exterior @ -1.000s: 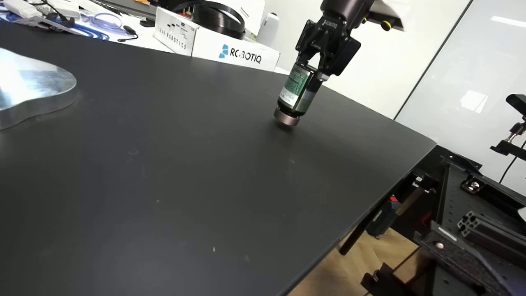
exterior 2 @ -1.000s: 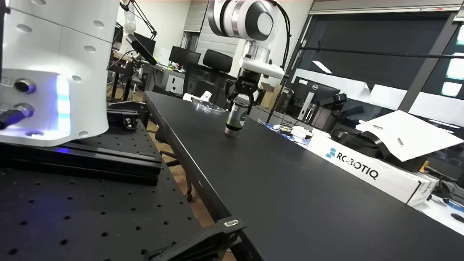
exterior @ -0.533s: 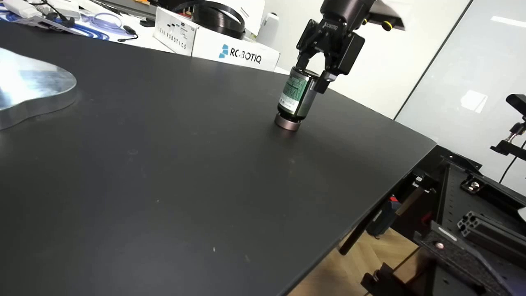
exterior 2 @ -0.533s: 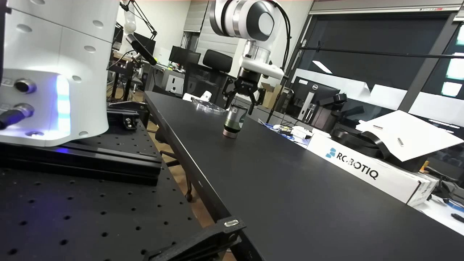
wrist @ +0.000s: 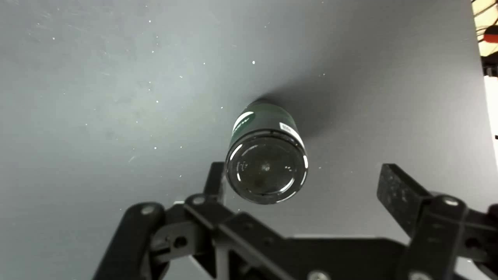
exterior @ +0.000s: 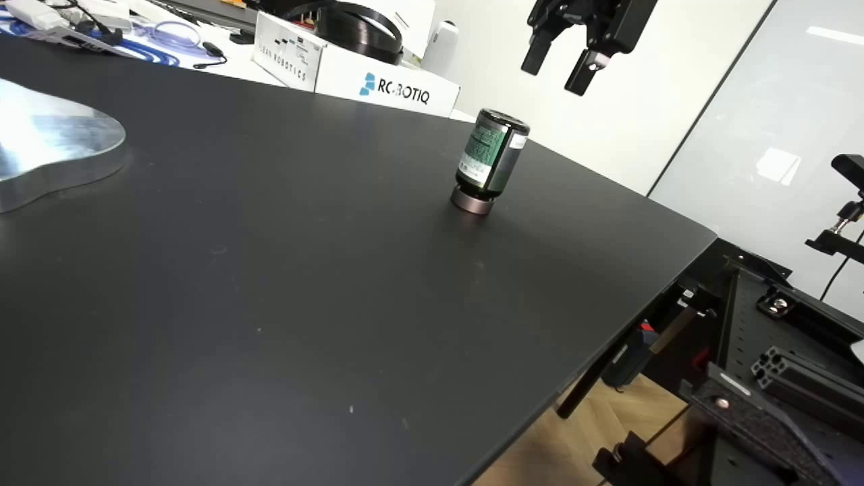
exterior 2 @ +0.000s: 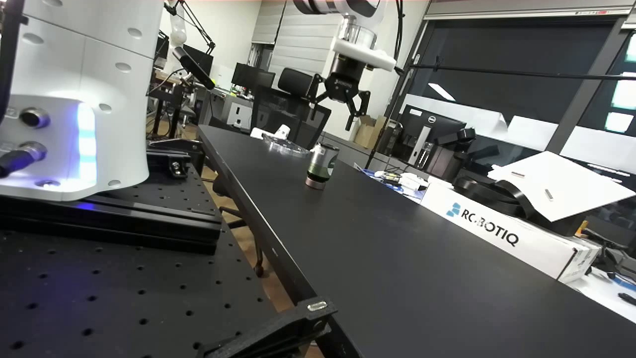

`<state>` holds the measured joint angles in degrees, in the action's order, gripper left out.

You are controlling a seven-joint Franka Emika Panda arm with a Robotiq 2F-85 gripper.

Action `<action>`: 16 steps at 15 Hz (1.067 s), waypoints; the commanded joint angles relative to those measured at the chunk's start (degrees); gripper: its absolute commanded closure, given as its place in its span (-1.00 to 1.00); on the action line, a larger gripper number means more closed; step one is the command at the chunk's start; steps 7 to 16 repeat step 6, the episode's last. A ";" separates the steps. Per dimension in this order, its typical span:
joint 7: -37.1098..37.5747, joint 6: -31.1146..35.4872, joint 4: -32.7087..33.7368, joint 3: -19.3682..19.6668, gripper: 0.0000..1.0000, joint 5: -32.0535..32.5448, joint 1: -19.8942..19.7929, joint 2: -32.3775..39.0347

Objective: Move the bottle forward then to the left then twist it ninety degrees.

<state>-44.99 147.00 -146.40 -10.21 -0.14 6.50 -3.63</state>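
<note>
Your pincer: upper part cropped in an exterior view, fingers apart. Bottle: below it, cap hidden from your wrist view. Since earlier: pincer raised clear.

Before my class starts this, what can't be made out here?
Writing on the label, in an exterior view: too small to read.
Cap of the bottle, in the wrist view: hidden by its body.
Top of the hand, in an exterior view: cut by the upper edge.
Shiny slab, in an exterior view: cut by the left edge.
</note>
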 commanded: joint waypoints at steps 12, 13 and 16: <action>2.52 -3.00 -1.17 1.49 -1.00 0.19 2.21 -2.90; 2.52 -3.00 -1.17 1.49 -1.00 0.19 2.21 -2.90; 2.52 -3.00 -1.17 1.49 -1.00 0.19 2.21 -2.90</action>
